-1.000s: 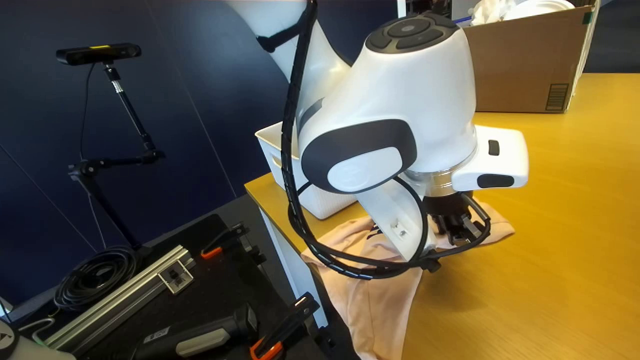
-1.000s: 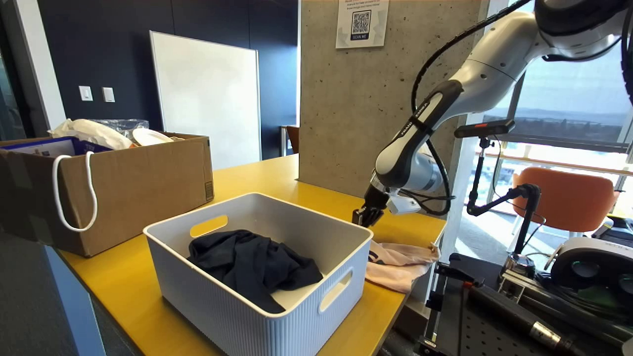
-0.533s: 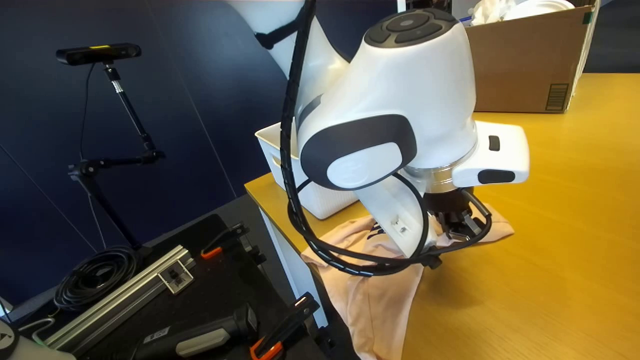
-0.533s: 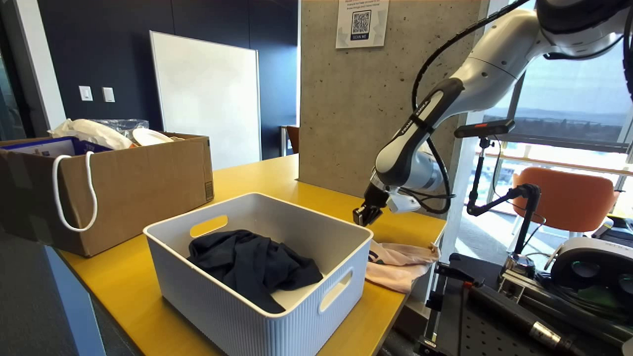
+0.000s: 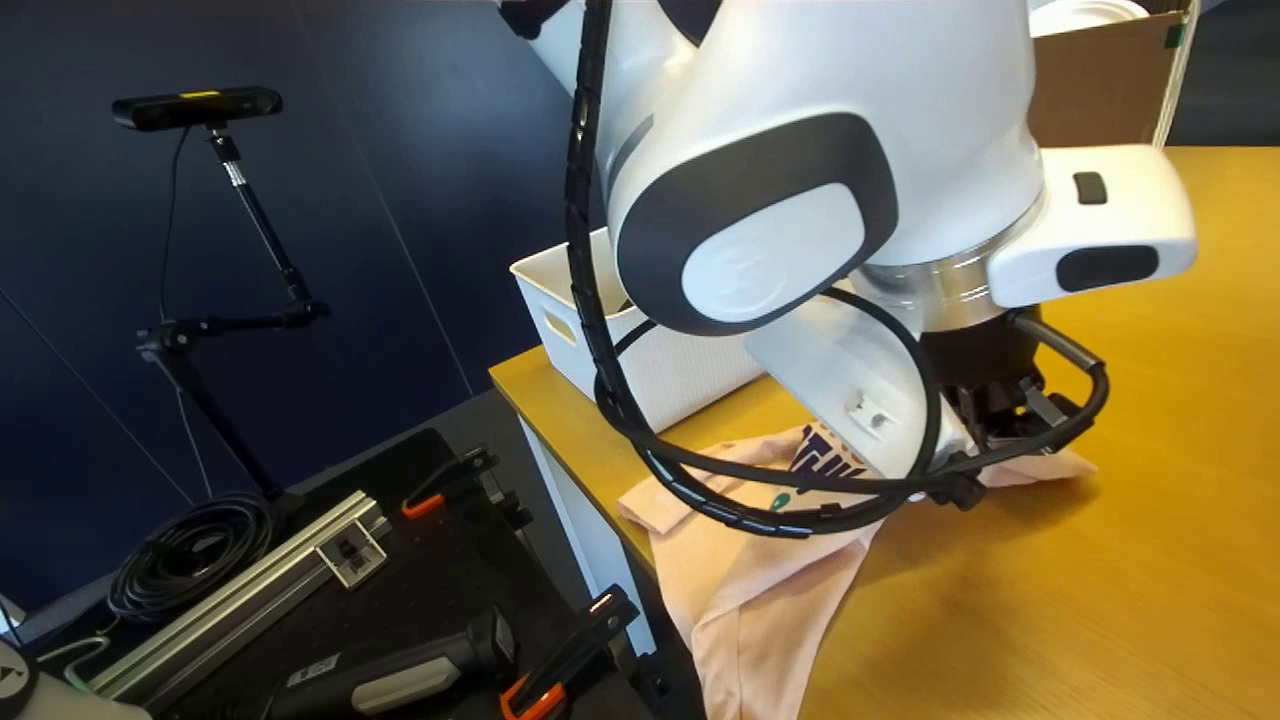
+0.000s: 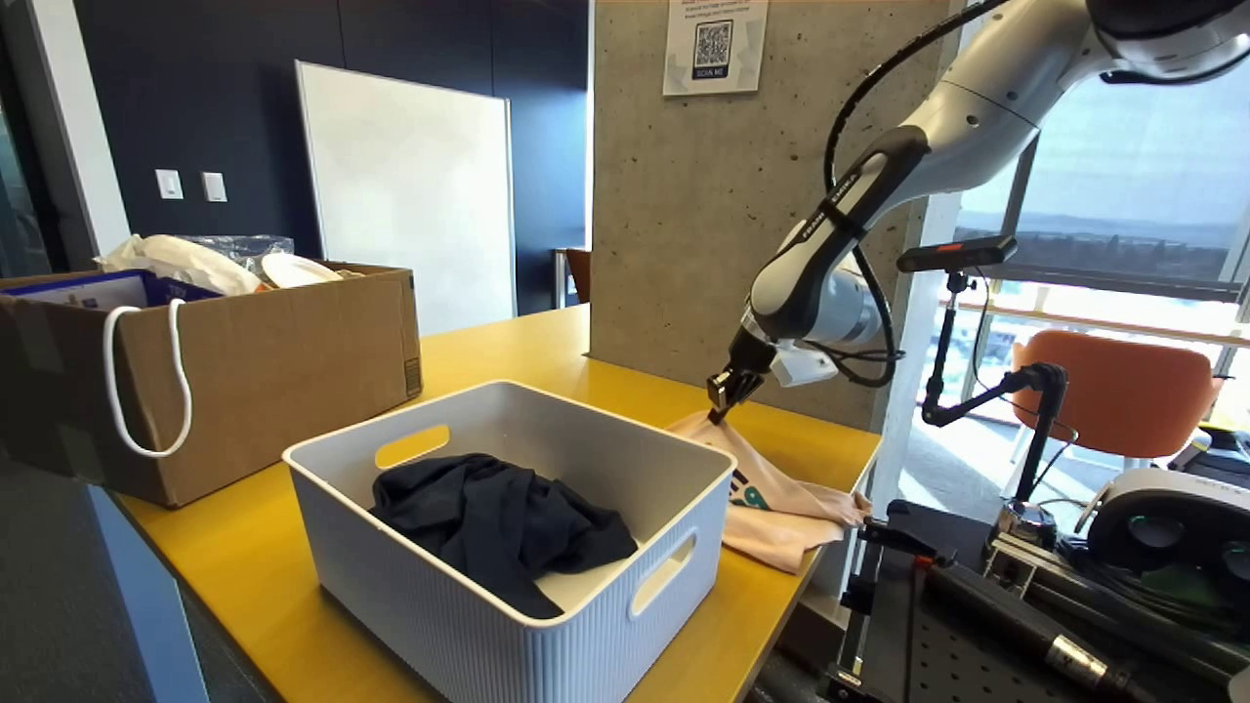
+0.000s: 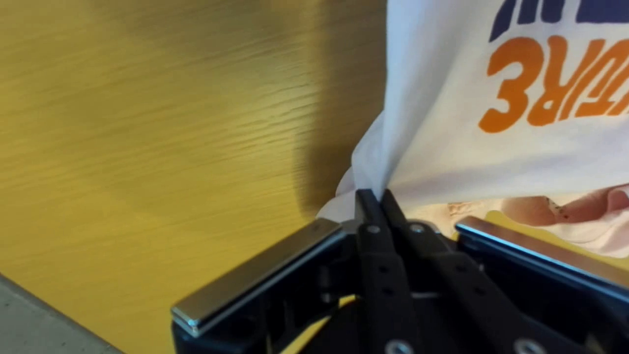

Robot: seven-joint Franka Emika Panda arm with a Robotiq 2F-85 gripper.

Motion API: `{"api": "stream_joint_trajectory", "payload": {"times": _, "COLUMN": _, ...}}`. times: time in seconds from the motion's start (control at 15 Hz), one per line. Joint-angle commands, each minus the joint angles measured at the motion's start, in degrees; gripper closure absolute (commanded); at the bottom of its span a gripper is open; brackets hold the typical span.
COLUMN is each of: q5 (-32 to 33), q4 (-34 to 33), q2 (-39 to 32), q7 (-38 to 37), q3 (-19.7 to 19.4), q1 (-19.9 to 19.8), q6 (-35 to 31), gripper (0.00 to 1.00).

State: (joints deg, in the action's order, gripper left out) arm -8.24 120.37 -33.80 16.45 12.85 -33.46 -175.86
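A pale pink cloth with printed letters (image 5: pixel 740 610) lies across the table corner and hangs over the edge. It also shows in an exterior view (image 6: pixel 781 503) and in the wrist view (image 7: pixel 437 147), with orange and dark purple print. My gripper (image 7: pixel 375 195) is shut on an edge of the cloth, which is pinched between the black fingertips. In an exterior view the gripper (image 6: pixel 718 412) holds this part a little above the table, and the cloth slopes down from it. In an exterior view the gripper (image 5: pixel 1000 435) is partly hidden by cables and the wrist.
A light grey bin (image 6: pixel 420 605) with a dark cloth (image 6: pixel 498 522) inside stands beside the pink cloth. A cardboard box (image 6: pixel 293 361) stands farther along the yellow table (image 6: pixel 508 342). A concrete pillar (image 6: pixel 732 225) rises behind the arm. A black cart (image 5: pixel 400 570) adjoins the table.
My gripper has shut on the cloth and moved up, lifting that edge off the table. More of the print shows. A second ago the cloth lay flat beneath the gripper.
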Motion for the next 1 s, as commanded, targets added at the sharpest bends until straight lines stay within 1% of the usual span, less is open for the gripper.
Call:
{"api": "stream_joint_trajectory", "payload": {"times": 0.0, "q5": 3.5, "q4": -4.4, "q2": -1.4, "q7": -4.3, "q3": -10.3, "q1": 8.2, "q6": 1.3, "gripper": 0.99}}
{"api": "stream_joint_trajectory", "payload": {"times": 0.2, "q5": 6.3, "q4": -8.9, "q2": -3.3, "q7": -8.2, "q3": -20.3, "q1": 16.0, "q6": 2.1, "gripper": 0.99}}
{"api": "stream_joint_trajectory", "payload": {"times": 0.33, "q5": 7.8, "q4": -12.1, "q2": -5.0, "q7": -10.7, "q3": -25.3, "q1": 19.8, "q6": 2.7, "gripper": 0.99}}
{"api": "stream_joint_trajectory", "payload": {"times": 0.47, "q5": 9.2, "q4": -14.6, "q2": -6.9, "q7": -12.9, "q3": -29.5, "q1": 23.0, "q6": 2.8, "gripper": 0.99}}
{"api": "stream_joint_trajectory", "payload": {"times": 0.53, "q5": 10.1, "q4": -15.5, "q2": -7.9, "q7": -14.5, "q3": -32.6, "q1": 25.2, "q6": 2.7, "gripper": 0.99}}
{"api": "stream_joint_trajectory", "payload": {"times": 0.67, "q5": 11.0, "q4": -17.0, "q2": -10.0, "q7": -16.6, "q3": -36.3, "q1": 27.6, "q6": 2.7, "gripper": 0.99}}
{"api": "stream_joint_trajectory", "payload": {"times": 0.87, "q5": 11.6, "q4": -18.1, "q2": -12.4, "q7": -18.8, "q3": -39.7, "q1": 30.2, "q6": 2.5, "gripper": 0.99}}
{"api": "stream_joint_trajectory", "payload": {"times": 0.93, "q5": 11.8, "q4": -18.8, "q2": -13.6, "q7": -20.2, "q3": -42.0, "q1": 31.8, "q6": 2.6, "gripper": 0.99}}
